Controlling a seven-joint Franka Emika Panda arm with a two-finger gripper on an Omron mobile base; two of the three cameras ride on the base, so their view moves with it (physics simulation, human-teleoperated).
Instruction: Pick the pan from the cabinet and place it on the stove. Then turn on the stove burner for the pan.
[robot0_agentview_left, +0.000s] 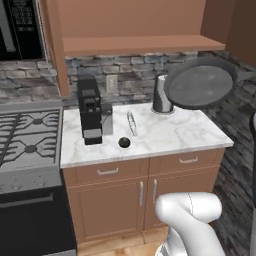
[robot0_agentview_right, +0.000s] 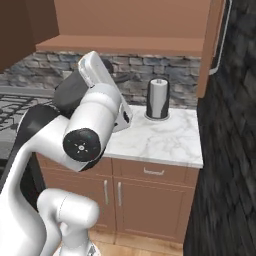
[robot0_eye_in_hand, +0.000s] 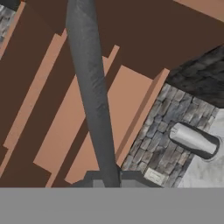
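Pan (robot0_agentview_left: 201, 84) first: it hangs tilted in the air above the right end of the marble counter (robot0_agentview_left: 170, 135), out of the wall cabinet (robot0_agentview_left: 135, 25) and well apart from the stove (robot0_agentview_left: 27, 137) at the left. Its straight handle (robot0_eye_in_hand: 89, 87) runs up from between the gripper (robot0_eye_in_hand: 109, 181) fingertips in the hand view, so the jaws are clamped on the handle. Transport looks to be the step in hand (placing and the burner knob not yet done). Next, I judge, the arm must swing the pan left over the counter, level it, and lower it onto a grate. Counted: one pan, one black coffee machine (robot0_agentview_left: 91, 109), one paper-towel roll (robot0_agentview_right: 158, 98).
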